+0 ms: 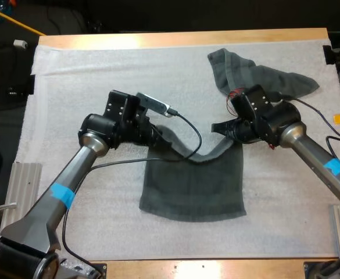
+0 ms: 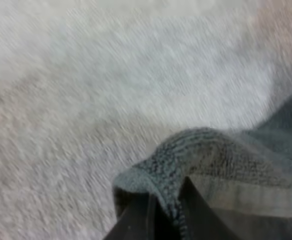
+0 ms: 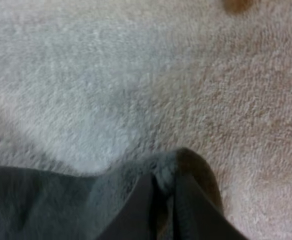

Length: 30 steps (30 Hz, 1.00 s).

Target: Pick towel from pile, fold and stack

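Pinches with left hand (image 1: pixel 160 136) and right hand (image 1: pixel 217 128), each clamped on cloth, the far corners of the raised towel (image 1: pixel 196 186), just nearer than the crumpled towel (image 1: pixel 257 75). Seems mid-spreading; calls next for lowering both corners evenly to the table at the far side.

We are in a robotics lab: a wooden bench (image 1: pixel 175 39) under a white fuzzy cloth (image 1: pixel 88 64), our left arm (image 1: pixel 71 174) and right arm (image 1: pixel 315 157) reaching over it, ribbed metal rails (image 1: pixel 25 180) at its sides, dark clutter beyond.
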{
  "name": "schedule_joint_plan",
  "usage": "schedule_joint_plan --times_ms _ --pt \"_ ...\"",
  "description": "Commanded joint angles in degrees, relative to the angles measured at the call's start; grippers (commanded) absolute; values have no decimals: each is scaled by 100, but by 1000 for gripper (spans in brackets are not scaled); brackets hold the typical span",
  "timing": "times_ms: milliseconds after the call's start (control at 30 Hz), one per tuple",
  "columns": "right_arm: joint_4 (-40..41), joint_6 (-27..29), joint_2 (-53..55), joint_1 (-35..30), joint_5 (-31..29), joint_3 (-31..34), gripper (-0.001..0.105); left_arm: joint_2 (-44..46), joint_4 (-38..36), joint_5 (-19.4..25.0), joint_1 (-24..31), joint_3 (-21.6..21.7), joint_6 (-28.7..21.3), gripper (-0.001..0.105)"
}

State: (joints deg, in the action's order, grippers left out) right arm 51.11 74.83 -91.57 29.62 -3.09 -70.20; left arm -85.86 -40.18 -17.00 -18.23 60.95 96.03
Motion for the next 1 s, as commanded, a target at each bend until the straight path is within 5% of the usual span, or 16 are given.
schedule_joint_plan --times_ms 0,100,200,267,333,533,967 --pt "-63 -35 14 -41 -72 -33 0 29 149 97 52 -1 63 0" --pt "-260 -228 15 -40 -381 -33 15 29 150 97 175 -1 181 8" --pt "-468 -272 15 -40 -354 -33 43 29 150 97 302 -1 186 34" --pt "-563 -272 15 -40 -384 -33 67 29 132 97 401 -1 290 62" --pt "-509 -272 38 -40 -563 -33 69 29 71 97 467 -1 538 74" --pt "-2 -89 272 -29 -916 -33 60 29 -700 48 545 -1 443 54" --pt "1291 257 1348 587 -916 -33 60 964 -2009 -129 526 -1 87 54"
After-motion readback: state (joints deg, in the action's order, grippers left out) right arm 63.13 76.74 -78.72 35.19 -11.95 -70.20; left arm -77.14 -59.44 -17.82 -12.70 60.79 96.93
